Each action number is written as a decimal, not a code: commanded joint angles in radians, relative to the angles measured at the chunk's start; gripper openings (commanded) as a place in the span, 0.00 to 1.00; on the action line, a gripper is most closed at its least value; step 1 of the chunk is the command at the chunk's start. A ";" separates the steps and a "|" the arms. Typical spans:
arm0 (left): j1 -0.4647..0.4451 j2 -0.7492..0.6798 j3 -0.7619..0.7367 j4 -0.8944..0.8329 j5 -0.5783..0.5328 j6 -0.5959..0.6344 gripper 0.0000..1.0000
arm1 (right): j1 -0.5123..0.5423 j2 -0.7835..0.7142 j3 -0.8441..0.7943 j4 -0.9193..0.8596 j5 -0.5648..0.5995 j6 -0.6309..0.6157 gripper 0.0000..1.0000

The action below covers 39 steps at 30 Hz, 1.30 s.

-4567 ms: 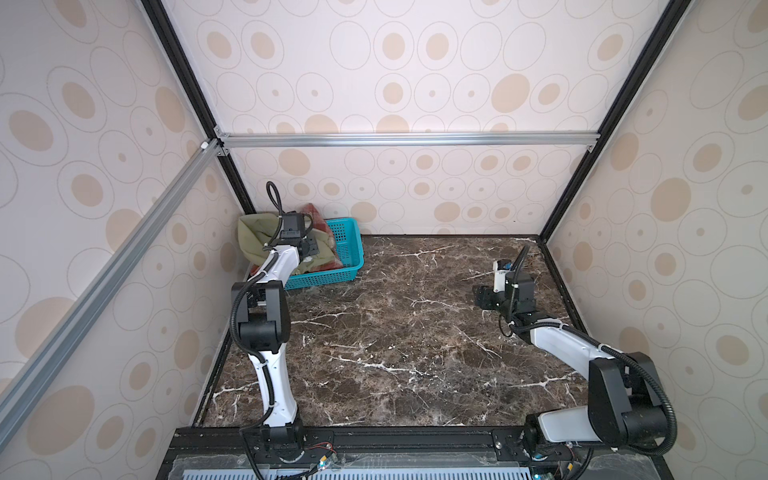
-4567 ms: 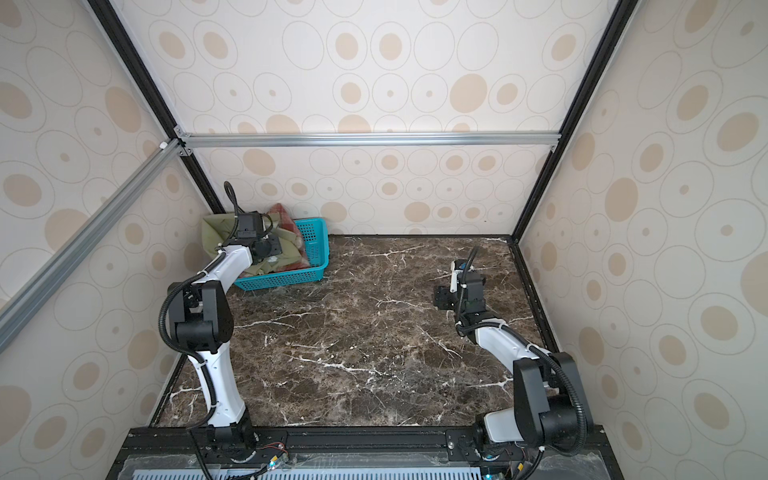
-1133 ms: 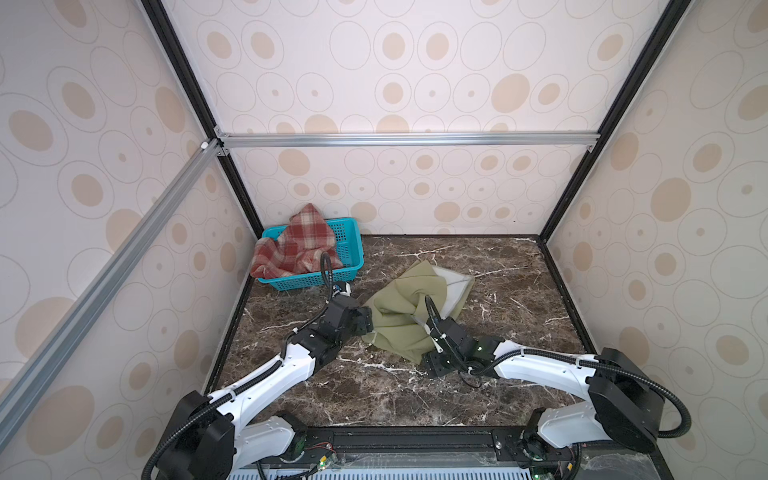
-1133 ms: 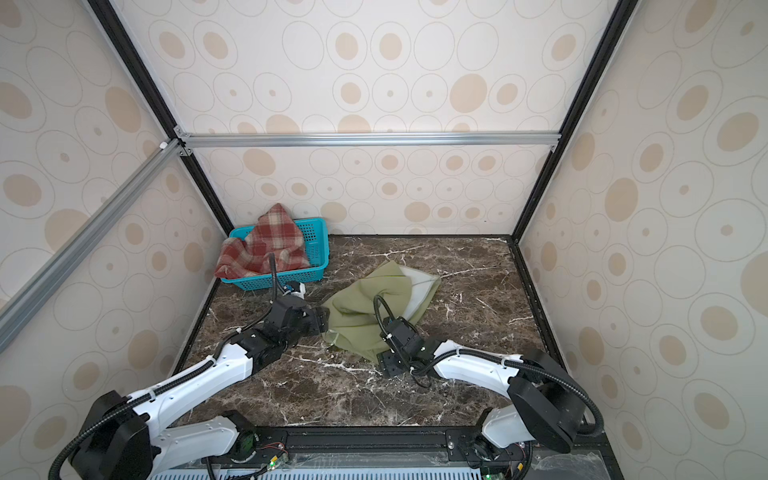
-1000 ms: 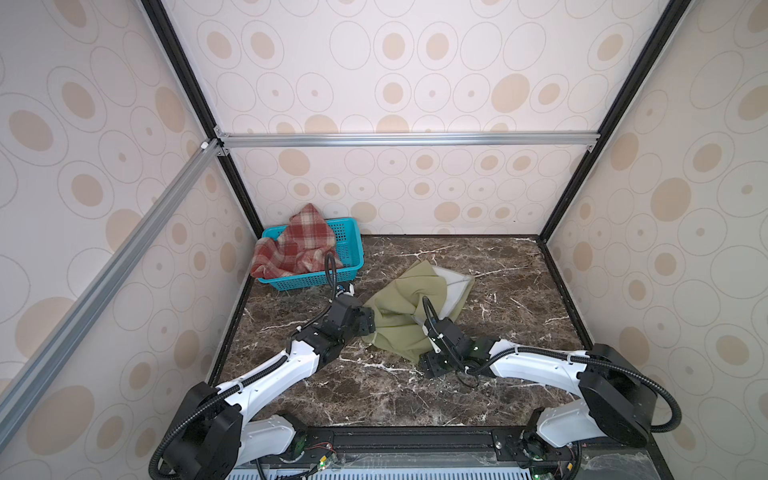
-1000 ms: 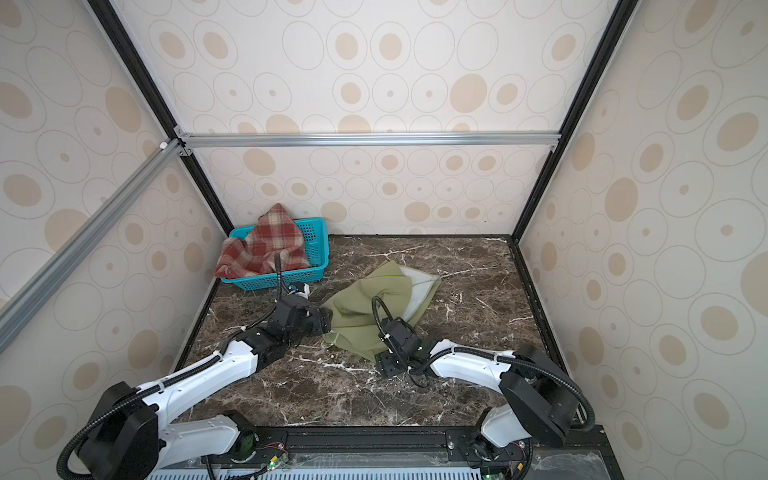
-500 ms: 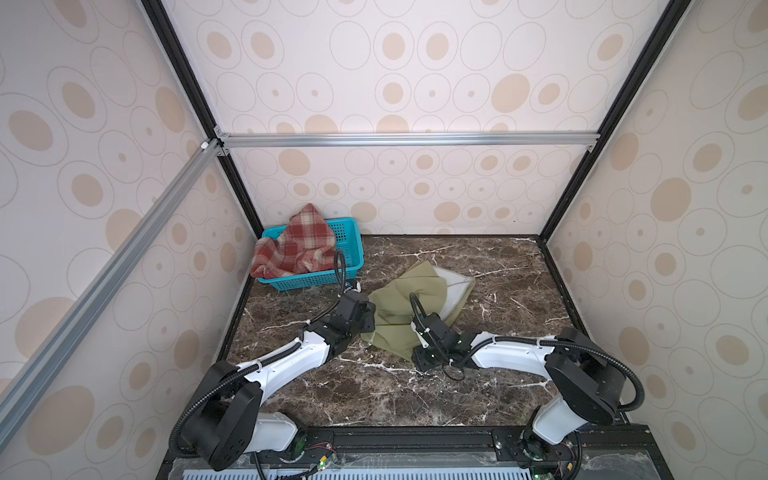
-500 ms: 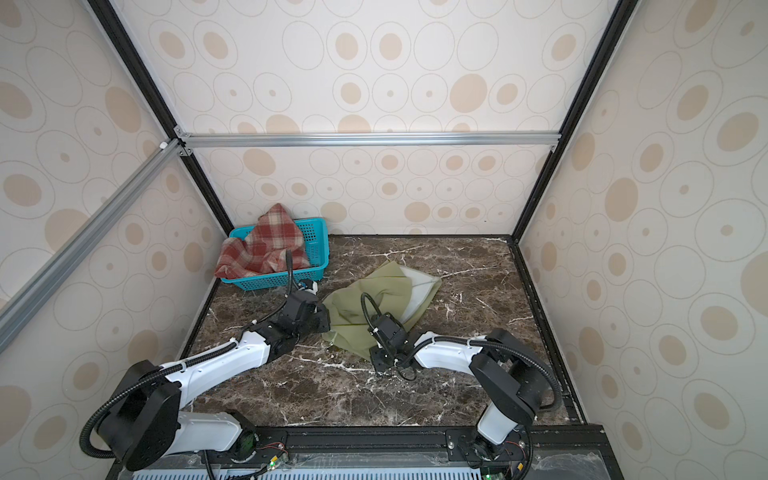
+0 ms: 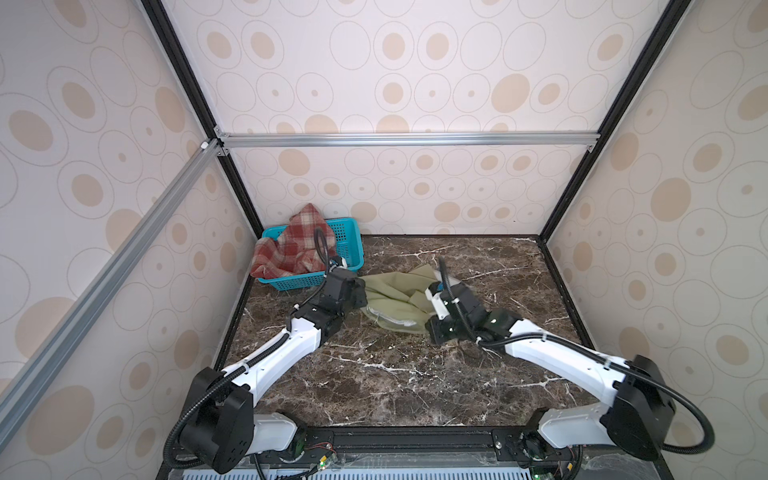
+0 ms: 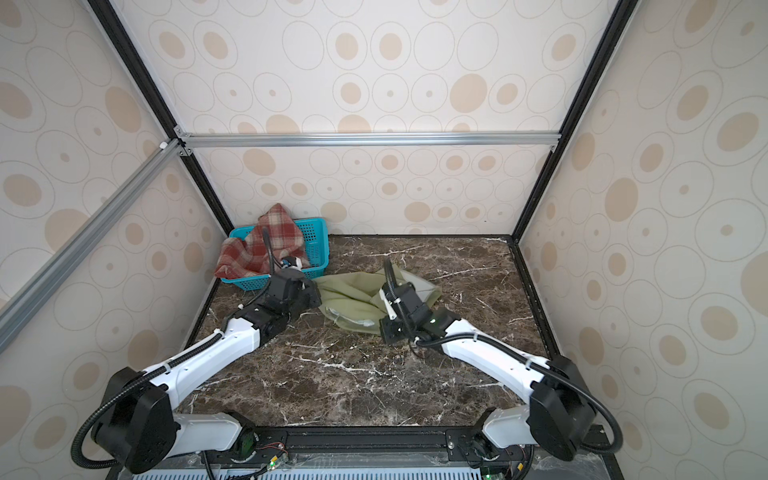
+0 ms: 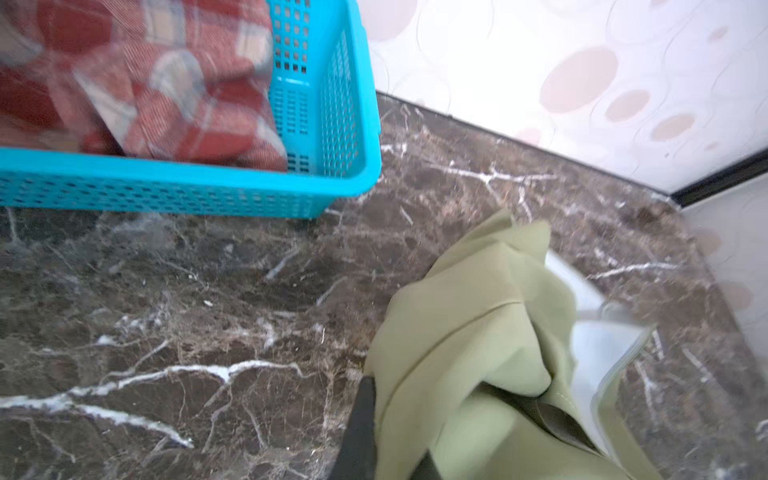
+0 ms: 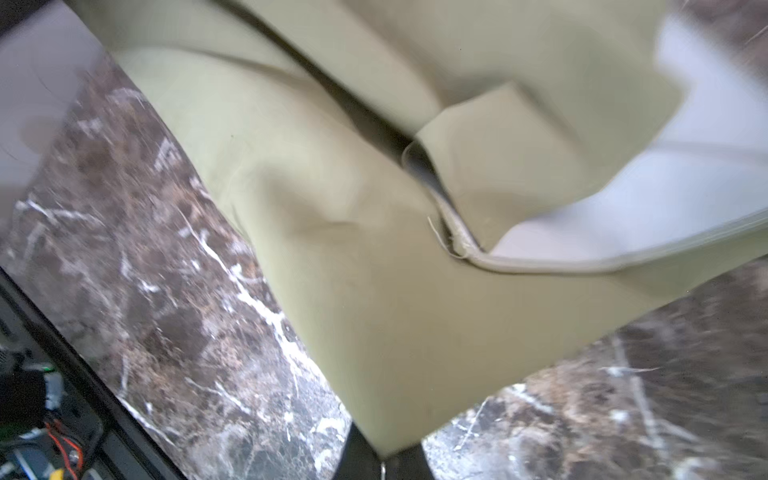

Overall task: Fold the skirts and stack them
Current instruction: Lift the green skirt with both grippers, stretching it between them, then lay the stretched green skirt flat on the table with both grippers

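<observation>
Closing both sets of jaws within the last second, I now have the left gripper [image 11: 449, 415] pinched on the left edge of the olive skirt [image 9: 395, 299] and the right gripper [image 12: 382, 453] clamped on its near-right corner, so it looks ready to spread mid-surface. The plaid skirt [image 9: 291, 249] waits in the basket [image 9: 349, 235] at the far-left corner of the dark marble surface [image 9: 415, 386], with dotted walls all round.

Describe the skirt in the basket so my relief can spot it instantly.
Look to the far left corner of the marble table for the teal basket. The skirt is heaped in it, spilling over the left rim. It is red-and-cream plaid, unlike the plain olive skirt on the tabletop.
</observation>
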 commanded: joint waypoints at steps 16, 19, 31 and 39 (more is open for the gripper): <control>0.068 -0.060 0.327 0.133 0.107 -0.105 0.00 | -0.159 -0.139 0.376 -0.213 -0.124 -0.206 0.00; 0.074 0.019 0.379 0.177 0.113 -0.101 0.00 | -0.257 -0.074 0.393 -0.168 -0.167 -0.214 0.00; 0.103 0.478 0.874 0.274 0.261 -0.140 0.00 | -0.479 0.170 0.682 -0.142 -0.134 -0.315 0.00; 0.101 0.316 0.519 0.506 0.292 -0.205 0.00 | -0.475 0.022 0.464 -0.058 -0.228 -0.288 0.00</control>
